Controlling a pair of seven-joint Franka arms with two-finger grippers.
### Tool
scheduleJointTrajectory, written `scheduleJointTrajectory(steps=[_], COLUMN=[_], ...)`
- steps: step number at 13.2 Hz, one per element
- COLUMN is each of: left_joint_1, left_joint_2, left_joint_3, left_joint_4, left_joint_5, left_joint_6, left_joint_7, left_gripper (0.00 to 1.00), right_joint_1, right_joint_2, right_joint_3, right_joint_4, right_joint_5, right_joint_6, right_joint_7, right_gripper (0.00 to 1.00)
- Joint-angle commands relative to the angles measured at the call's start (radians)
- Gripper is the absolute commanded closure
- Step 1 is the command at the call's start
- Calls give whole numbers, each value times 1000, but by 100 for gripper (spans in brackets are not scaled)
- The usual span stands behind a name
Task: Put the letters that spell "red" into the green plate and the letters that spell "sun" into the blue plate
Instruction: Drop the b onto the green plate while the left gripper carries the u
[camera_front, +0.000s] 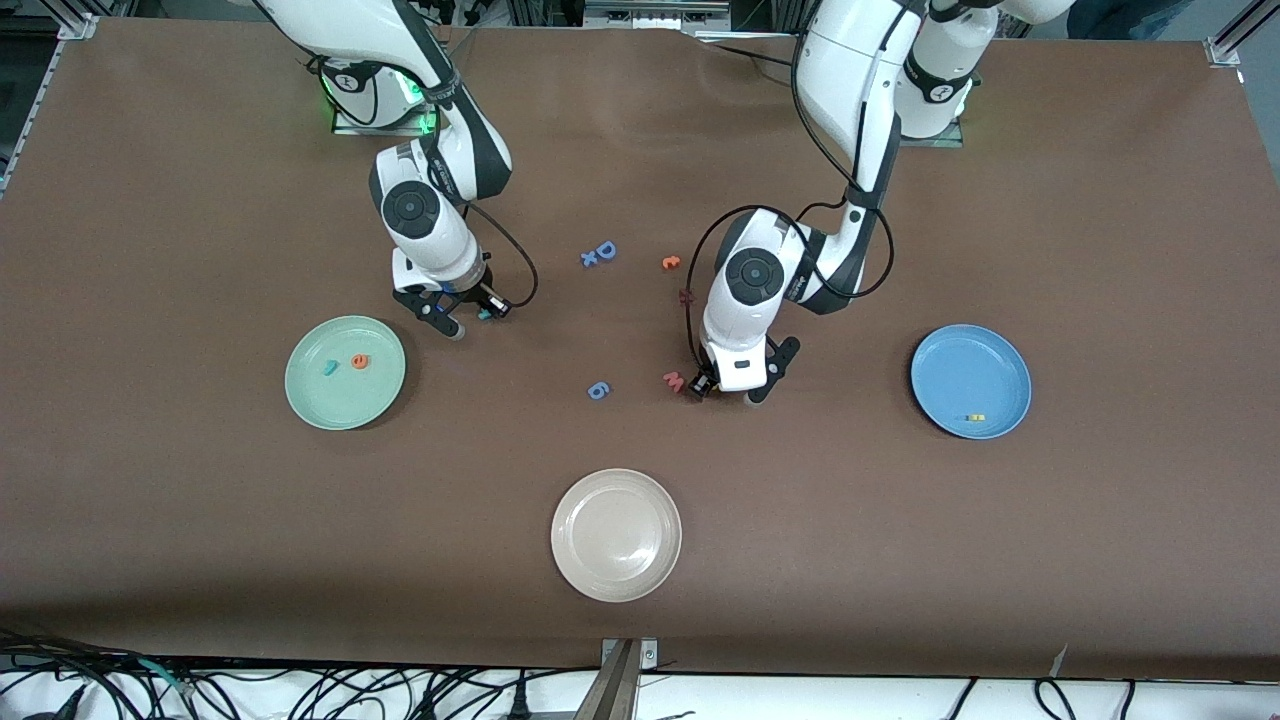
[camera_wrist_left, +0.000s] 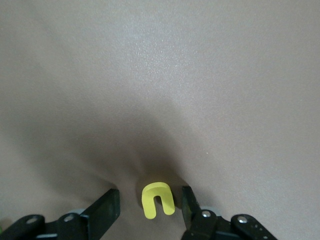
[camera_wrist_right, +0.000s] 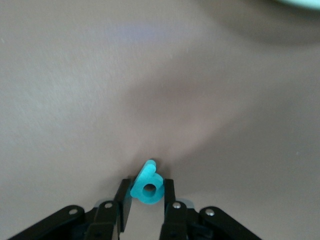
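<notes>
My right gripper (camera_front: 470, 315) (camera_wrist_right: 146, 195) is shut on the teal "d" (camera_wrist_right: 147, 186) (camera_front: 484, 313), low over the table beside the green plate (camera_front: 300, 400). In that plate lie the teal "r" (camera_front: 328, 367) and the orange "e" (camera_front: 359, 361). My left gripper (camera_front: 733, 392) (camera_wrist_left: 148, 207) is down at the table next to the pink "w" (camera_front: 673, 380). Its open fingers (camera_wrist_left: 107, 210) straddle the yellow "u" (camera_wrist_left: 157, 200), which lies flat with a gap on each side. The blue plate (camera_front: 1010, 365) holds a yellow piece (camera_front: 978, 416).
A whitish-beige plate (camera_front: 616, 580) sits near the front edge. Between the arms lie a blue "D" (camera_front: 605, 250), a small blue cross (camera_front: 590, 259), an orange letter (camera_front: 670, 262), a dark red letter (camera_front: 686, 296) and a blue "6" (camera_front: 597, 390).
</notes>
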Motion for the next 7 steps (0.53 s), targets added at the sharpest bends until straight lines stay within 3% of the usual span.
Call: scheduleJointTrajectory(steps=[1,4,6,7], left_joint_1=[7,7,7,5], left_joint_2=[35,37,43,48], left_joint_3=[8,8,10,10], left_joint_4=[67,72,72,80], left_joint_5=[36,38,38,38], left_joint_6=[-68,-72,-72,-74], left_joint_7=[-16,-14,-16,-16], left_gripper=[46,50,51,52], right_joint_1=[7,7,-5,-27], right_joint_2=[-51,-54,-42,-37], right_joint_3=[-77,-194,-273,-284], right_joint_4=[56,182,208,211], right_joint_5=[8,8,10,11], right_joint_6=[-154,-392,-413,-407], right_joint_7=[-108,-273,-442,-501], right_gripper=[90,90,90,90])
